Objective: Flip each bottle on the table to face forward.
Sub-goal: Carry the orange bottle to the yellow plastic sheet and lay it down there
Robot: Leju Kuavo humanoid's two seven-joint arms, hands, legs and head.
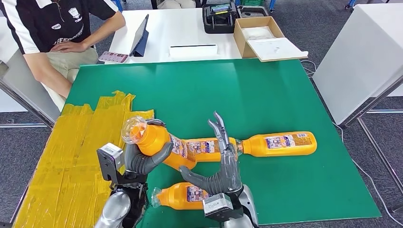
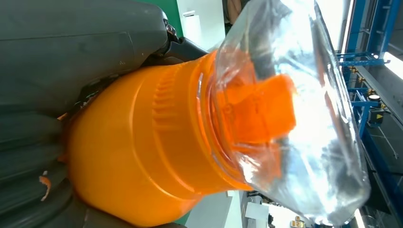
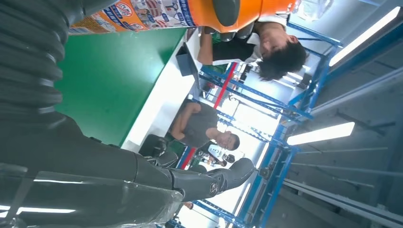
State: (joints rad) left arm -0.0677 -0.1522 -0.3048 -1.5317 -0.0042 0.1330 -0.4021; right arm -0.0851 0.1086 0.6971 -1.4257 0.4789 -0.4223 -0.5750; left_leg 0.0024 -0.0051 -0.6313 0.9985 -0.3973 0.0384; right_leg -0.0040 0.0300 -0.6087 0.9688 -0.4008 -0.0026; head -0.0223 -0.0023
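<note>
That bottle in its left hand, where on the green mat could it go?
The far half of the green mat is bare, as is the right end beyond the lying bottle. Crowded near the robot: another bottle lies beside the right hand.

The bottle [image 1: 164, 145] I hold in my grey left hand [image 1: 138, 159] is orange with a clear cap cover and a multicoloured label. The mat [image 1: 266, 90] is green, the taped patch [image 1: 71, 156] yellow.

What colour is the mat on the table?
The mat is green, best seen in the head view.
</note>
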